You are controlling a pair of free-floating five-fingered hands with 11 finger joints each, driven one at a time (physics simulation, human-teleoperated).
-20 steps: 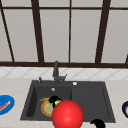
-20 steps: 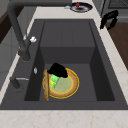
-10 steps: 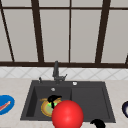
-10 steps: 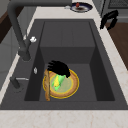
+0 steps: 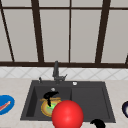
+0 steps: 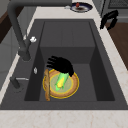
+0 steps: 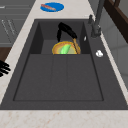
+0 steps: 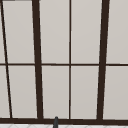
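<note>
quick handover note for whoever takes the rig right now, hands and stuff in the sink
Left robot hand: down in the sink's left basin, fingers spread and relaxed over the far end of the green corn cob; a grasp can't be confirmed.
Right robot hand: idle in the air at the front right of the sink.
The cob lies on a yellow-rimmed plate on the basin floor, with a brown wooden utensil along the plate's faucet-side edge.
Done: the hand is at the cob. Left: the cob is not lifted off the plate.
</note>
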